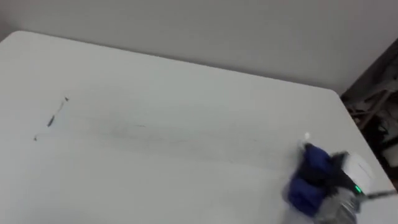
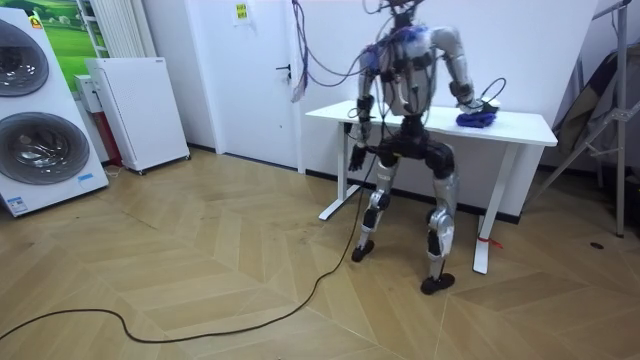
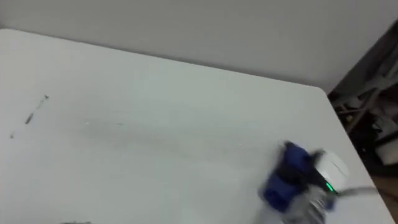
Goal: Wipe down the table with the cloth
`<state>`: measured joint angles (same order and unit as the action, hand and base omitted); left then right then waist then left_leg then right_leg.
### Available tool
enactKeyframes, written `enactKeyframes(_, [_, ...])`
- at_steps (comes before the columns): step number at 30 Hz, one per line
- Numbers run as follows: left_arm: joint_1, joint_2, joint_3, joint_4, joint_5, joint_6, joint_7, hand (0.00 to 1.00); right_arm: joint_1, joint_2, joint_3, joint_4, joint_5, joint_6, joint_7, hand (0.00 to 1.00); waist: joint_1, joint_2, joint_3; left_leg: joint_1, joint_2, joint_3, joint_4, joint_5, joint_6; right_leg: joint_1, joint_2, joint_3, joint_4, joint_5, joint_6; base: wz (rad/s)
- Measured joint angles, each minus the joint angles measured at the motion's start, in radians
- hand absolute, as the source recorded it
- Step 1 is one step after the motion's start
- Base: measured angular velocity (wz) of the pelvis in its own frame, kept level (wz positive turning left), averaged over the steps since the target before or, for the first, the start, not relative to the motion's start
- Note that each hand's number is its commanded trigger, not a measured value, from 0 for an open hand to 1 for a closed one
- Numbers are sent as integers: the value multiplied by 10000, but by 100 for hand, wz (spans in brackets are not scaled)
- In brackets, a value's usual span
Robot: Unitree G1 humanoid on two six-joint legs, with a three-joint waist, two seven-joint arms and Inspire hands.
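Note:
A white table lies below me, with a thin dark streak of dirt near its left end. At the table's right front corner my right hand comes in from the lower right, its fingers curled into a bunched blue cloth that rests on the tabletop. The same cloth and streak show in the right eye view. In the room view I stand facing the table with my back to the camera, right hand on the cloth. My left hand hangs near the table's other end.
The table's far edge runs along a white wall. Dark clutter stands beyond the right edge. In the room view a white cabinet and washing machines stand off to that view's left.

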<state>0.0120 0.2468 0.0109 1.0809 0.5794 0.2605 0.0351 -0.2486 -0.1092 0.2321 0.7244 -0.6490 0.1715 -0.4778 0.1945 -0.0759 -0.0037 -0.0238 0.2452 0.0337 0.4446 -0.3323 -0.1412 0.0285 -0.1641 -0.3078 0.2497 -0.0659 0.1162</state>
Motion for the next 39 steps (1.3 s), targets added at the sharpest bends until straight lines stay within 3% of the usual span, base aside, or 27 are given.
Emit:
enactKeyframes(1, [-309,-347,-205,23,-19,-22,3,0,-462,47,265,-181,-630,-189,192,100,-46,332,168,-338,304,-482,-72,205,-349,-141,345,-388,209,-414,-207,50])
enactKeyframes(2, [-402,-506,-367,2,-70,-116,-3,0,-532,27,264,-365,-798,-203,256,100,-59,402,184,-439,436,-652,-220,372,-460,-236,442,-591,396,-604,-324,81])
enactKeyframes(3, [-475,-708,-667,-52,-286,-331,-10,0,-517,-8,259,-544,-910,-217,289,100,-58,451,193,-530,455,-549,-481,717,-382,-541,319,-796,866,-1140,-437,72])
enactKeyframes(4, [-254,-786,-712,-16,-494,-385,-20,0,-411,-16,237,-636,-919,-332,337,100,-70,453,174,-532,270,-163,-326,867,-249,-776,187,-958,1326,-1545,-584,57])
enactKeyframes(5, [-78,-783,-700,-27,-616,-362,-22,0,-349,-18,238,-706,-926,-417,363,100,-119,453,157,-549,142,-3,-234,875,-243,-766,161,-1079,1418,-1667,-647,58])
enactKeyframes(7, [575,-766,-519,-175,-773,-99,-25,0,192,-369,202,-935,-836,-792,367,100,-265,518,118,-639,-380,170,-25,917,-158,-470,232,-1519,1402,-1868,-820,65])
enactKeyframes(8, [752,-763,-436,-239,-771,-60,-31,0,316,-523,172,-938,-768,-930,328,100,-285,582,116,-606,-482,174,-60,919,-155,-341,262,-1590,1290,-1873,-829,69])
enactKeyframes(10, [1338,-684,309,-251,-627,-36,-51,0,1115,-1185,-497,-904,-552,-1425,-184,100,-394,669,72,-293,-1056,170,-580,1133,207,175,207,-1618,793,-1852,-789,76])
enactKeyframes(11, [1486,-632,507,-251,-573,-30,-56,0,1363,-1348,-774,-900,-486,-1499,-391,100,-437,636,80,-149,-1212,206,-809,1181,312,300,129,-1625,672,-1831,-754,67])
enactKeyframes(13, [2048,-310,1228,-253,-498,24,-67,0,2323,-1738,-2108,-865,316,-1771,-1077,100,-666,654,5,243,-1650,202,-1457,1342,576,542,52,-1463,398,-1754,-614,48])
enactKeyframes(15, [2314,-91,1848,-255,-495,30,-71,0,2722,-2037,-3076,-353,781,-2153,-1473,100,-872,630,-38,291,-1858,214,-1456,1329,762,646,-73,-1258,380,-1755,-463,24])
enactKeyframes(17, [2338,130,2206,-338,-614,33,-78,0,3011,-2468,-3758,291,1151,-2191,-1654,100,-932,551,-103,351,-1989,248,-1407,1213,974,780,-118,-1000,279,-1711,-313,17])
enactKeyframes(18, [2330,228,2467,-614,-616,33,-78,0,3118,-2653,-4117,776,1385,-2193,-1648,100,-1041,481,-157,379,-2087,246,-1370,1176,1044,884,-136,-828,187,-1669,-244,21])
enactKeyframes(19, [2314,320,2563,-919,-617,25,-78,0,3196,-2682,-4342,1289,1491,-2192,-1651,100,-1135,274,-162,437,-2157,222,-1372,1137,1124,1000,-135,-697,82,-1631,-183,16])
enactKeyframes(21, [2243,354,2436,-1226,-618,-33,-62,0,3630,-2665,-4409,1465,1548,-2141,-1655,100,-1161,40,-158,538,-2211,193,-1356,1029,1219,1190,-72,-416,-46,-1578,-144,0])
enactKeyframes(23, [2173,203,1969,-1210,-669,-90,-64,0,3787,-2687,-4400,1462,1548,-2050,-1655,100,-1139,64,-176,564,-2191,210,-1023,758,1294,1307,31,17,-122,-1508,-106,-28])
enactKeyframes(24, [2153,49,1721,-1194,-797,-94,-56,0,3712,-2643,-4295,1420,1548,-1806,-1652,100,-1046,139,-210,628,-2140,224,-897,618,1326,1331,86,97,-118,-1404,-92,-58])
enactKeyframes(26, [2120,-75,1278,-1183,-1021,-100,-37,0,3367,-2534,-3866,1158,1401,-1192,-1606,100,-810,276,-198,715,-1995,274,-798,468,1326,1291,257,128,-125,-1184,-154,-70])
enactKeyframes(28, [1946,-202,807,-1025,-1179,-128,35,0,3014,-2293,-3002,514,1069,-298,-1491,100,-421,406,-156,777,-1860,172,-851,393,1275,1167,535,64,-315,-871,-339,-78])
enactKeyframes(29, [1899,-265,787,-932,-1182,-121,60,0,2915,-2222,-2783,279,874,-109,-1374,100,-333,446,-141,782,-1838,124,-865,377,1264,1089,586,60,-313,-828,-402,-83])
enactKeyframes(31, [1760,-422,425,-675,-1176,-11,52,0,2570,-1864,-1391,-1003,173,602,-819,100,52,543,-84,786,-1788,-186,-963,332,1188,830,803,10,-314,-676,-609,-70])
enactKeyframes(32, [1746,-436,366,-659,-1180,-10,42,0,2475,-1716,-966,-1365,-3,723,-600,100,97,545,-81,786,-1786,-284,-1009,332,1168,787,848,-16,-314,-656,-641,-30])
enactKeyframes(34, [1685,-518,-29,-692,-1182,45,32,0,1733,-1022,427,-2125,-668,811,196,100,136,608,-10,704,-1794,-701,-1073,379,1089,740,944,-195,-311,-671,-710,12])
enactKeyframes(35, [1684,-562,-164,-776,-1178,87,20,0,1531,-876,704,-2301,-682,830,416,100,227,633,26,678,-1797,-724,-1096,403,1070,717,940,-230,-311,-706,-759,18])
enactKeyframes(36, [1693,-677,-370,-930,-1164,147,-27,0,1211,-711,1254,-2668,-696,832,888,100,511,701,129,686,-1817,-748,-1210,473,1047,687,930,-235,-321,-766,-803,18])
enactKeyframes(39, [1977,-778,-508,-1250,-1147,243,-326,0,959,-374,2076,-3195,-1075,708,1641,100,897,647,160,655,-1926,-920,-1647,819,1085,785,897,-263,-610,-850,-763,43])
